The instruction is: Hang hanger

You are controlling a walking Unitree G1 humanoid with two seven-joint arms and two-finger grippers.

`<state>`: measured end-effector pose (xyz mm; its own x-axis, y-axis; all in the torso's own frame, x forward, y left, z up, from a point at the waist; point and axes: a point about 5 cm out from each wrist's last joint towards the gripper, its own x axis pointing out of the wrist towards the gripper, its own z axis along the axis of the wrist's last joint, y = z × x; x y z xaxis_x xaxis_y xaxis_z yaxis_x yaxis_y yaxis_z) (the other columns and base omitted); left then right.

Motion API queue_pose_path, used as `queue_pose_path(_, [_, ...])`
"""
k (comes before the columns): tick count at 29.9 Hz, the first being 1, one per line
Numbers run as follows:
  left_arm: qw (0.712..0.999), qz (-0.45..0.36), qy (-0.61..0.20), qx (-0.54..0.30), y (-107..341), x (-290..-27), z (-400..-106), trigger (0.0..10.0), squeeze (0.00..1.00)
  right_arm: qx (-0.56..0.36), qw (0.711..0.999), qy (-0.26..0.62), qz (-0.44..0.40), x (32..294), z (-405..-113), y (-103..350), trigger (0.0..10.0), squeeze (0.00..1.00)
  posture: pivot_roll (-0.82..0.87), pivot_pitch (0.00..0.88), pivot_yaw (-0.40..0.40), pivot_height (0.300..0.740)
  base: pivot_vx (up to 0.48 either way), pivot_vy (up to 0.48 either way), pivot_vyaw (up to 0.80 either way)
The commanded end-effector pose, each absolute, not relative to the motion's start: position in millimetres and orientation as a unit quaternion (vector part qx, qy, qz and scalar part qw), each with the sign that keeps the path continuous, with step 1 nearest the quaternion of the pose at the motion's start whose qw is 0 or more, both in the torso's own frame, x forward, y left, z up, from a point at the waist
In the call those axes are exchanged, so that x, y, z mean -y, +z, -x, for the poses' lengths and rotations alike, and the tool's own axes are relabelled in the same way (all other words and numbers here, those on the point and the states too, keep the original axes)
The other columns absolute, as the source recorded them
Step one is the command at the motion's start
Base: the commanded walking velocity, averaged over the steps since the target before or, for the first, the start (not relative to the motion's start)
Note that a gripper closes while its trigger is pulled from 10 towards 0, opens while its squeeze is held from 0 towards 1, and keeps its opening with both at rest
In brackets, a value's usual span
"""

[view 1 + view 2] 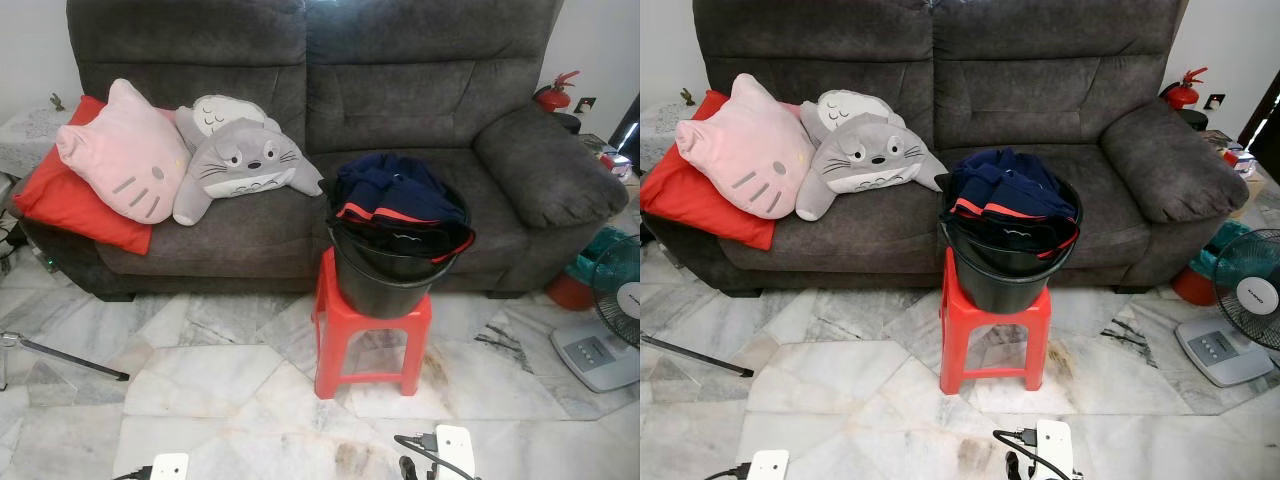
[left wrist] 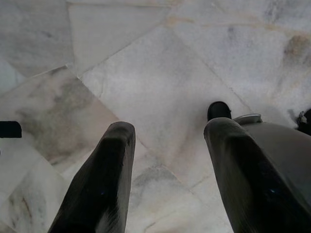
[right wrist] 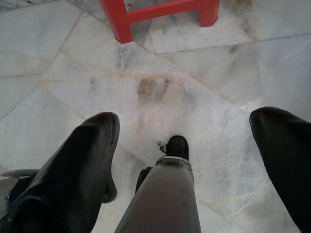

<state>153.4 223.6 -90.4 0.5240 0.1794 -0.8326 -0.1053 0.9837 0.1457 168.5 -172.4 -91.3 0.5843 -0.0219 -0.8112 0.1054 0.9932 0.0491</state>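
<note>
Left eye view takes in a dark grey fabric sofa (image 1: 400, 90) with a round black plastic bucket (image 1: 385, 275) standing on a red plastic stool (image 1: 372, 335) just in front of it, heaped with dark navy clothes trimmed in red (image 1: 395, 200). No hanger can be made out anywhere — if one is there, it is buried under the cloth or outside these pictures. Both arms hang low over the pale, veined marble floor (image 1: 210, 380): the left end effector (image 2: 167, 145) is released, its black fingers spread with nothing between them, and the right end effector (image 3: 182, 126) is likewise spread wide and empty. The step in hand appears to be the approach; doing it well likely means stepping squarely up to the bucket, then lifting the soft, floppy garments clear to look for a rigid hook or bar. On the sofa lie a plush pink cat-face cushion (image 1: 125, 165), a grey plush creature (image 1: 245, 160) and a red pillow (image 1: 60, 205).
</note>
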Motion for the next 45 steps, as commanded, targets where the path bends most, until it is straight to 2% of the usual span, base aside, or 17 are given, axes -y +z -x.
queue_pose_path(1, [0.87, -0.035, 0.083, -0.484, -90.4, -225.4, -153.1, 10.0, 0.0, -0.45, 0.891, -0.042, -0.051, 172.8, -169.0, -90.8, 10.0, 0.0, -0.03, 0.0, 0.021, 0.74, 0.0, 0.0, 0.0])
queue_pose_path(16, [0.87, -0.038, 0.082, -0.484, -89.8, -225.9, -154.4, 10.0, 0.0, -0.449, 0.891, -0.047, -0.053, 172.8, -169.2, -90.7, 10.0, 0.0, -0.03, 0.0, 0.021, 0.74, 0.0, 0.0, -0.21])
queue_pose_path(28, [0.871, -0.036, 0.079, -0.484, -90.9, -220.3, -154.5, 10.0, 0.0, -0.447, 0.891, -0.048, -0.056, 172.5, -169.1, -90.7, 10.0, 0.0, -0.03, 0.0, 0.02, 0.74, 0.263, 0.0, 0.0])
queue_pose_path(35, [0.871, -0.036, 0.079, -0.483, -90.8, -220.4, -154.8, 10.0, 0.0, -0.447, 0.891, -0.049, -0.058, 172.4, -168.8, -90.8, 10.0, 0.0, -0.03, 0.0, 0.021, 0.74, 0.263, 0.0, -0.59])
queue_pose_path(45, [0.872, -0.038, 0.079, -0.482, -90.4, -220.6, -155.6, 10.0, 0.0, -0.441, 0.894, -0.046, -0.061, 171.9, -169.7, -90.2, 10.0, 0.0, -0.03, 0.0, 0.021, 0.74, 0.265, 0.0, 0.0])
